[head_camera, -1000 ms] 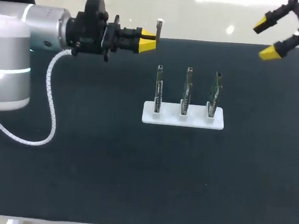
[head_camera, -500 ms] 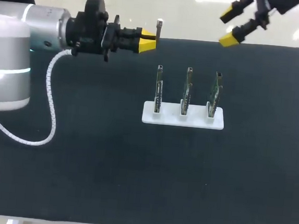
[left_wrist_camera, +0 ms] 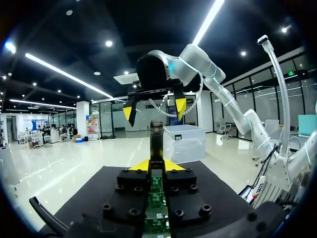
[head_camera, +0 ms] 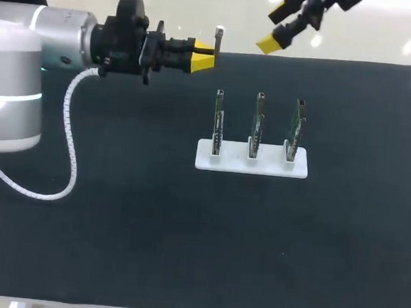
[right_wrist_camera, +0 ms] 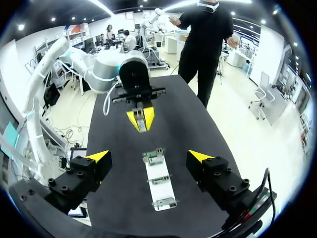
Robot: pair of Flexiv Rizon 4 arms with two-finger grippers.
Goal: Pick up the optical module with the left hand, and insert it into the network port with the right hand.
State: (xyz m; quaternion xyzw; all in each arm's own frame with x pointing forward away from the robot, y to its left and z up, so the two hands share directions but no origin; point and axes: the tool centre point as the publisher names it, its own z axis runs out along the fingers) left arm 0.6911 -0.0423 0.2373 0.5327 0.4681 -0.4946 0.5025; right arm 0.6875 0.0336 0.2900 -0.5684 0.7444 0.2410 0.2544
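Right arm (head_camera: pixel 312 3) had swung leftward, jaws wide open, toward the optical module (head_camera: pixel 218 40) clamped aloft in the left jaws over the desk's (head_camera: pixel 111 247) far edge; a misaligned handover could drop it.

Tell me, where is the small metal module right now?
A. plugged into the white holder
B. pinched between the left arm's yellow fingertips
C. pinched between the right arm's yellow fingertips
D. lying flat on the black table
B: the left gripper is shut on the optical module, holding it in the air, while the right gripper is open and empty.
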